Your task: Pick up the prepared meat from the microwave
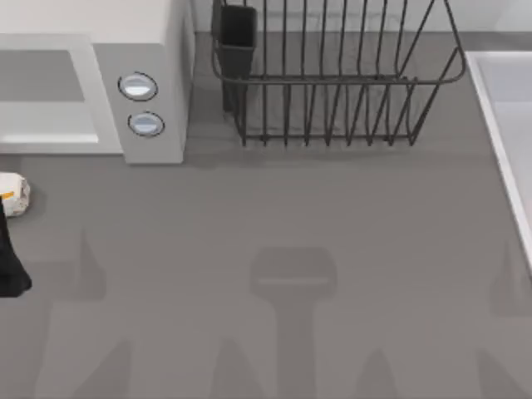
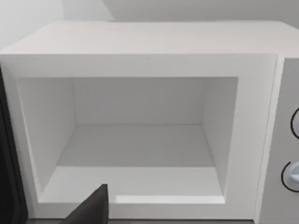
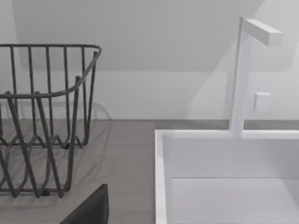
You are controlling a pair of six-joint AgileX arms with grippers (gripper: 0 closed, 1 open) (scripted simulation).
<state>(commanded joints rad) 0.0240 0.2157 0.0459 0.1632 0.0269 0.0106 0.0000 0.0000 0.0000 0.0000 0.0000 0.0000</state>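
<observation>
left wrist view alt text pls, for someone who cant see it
An off-white microwave seen from the front with its door open, its white cavity lit and bare, with no meat visible inside. Parts of two round knobs show on the side panel, the dark door edge runs along the opposite side, and a black pincer finger pokes into the foreground.

You see an off-white microwave point(image 1: 154, 50) with two silvery-blue knobs point(image 1: 138, 86). Its inside is plain white. The dish rack point(image 1: 332, 83) is black wire. The table point(image 1: 291, 249) is grey. The sink point(image 3: 224, 177) and tap point(image 3: 243, 74) are white.
</observation>
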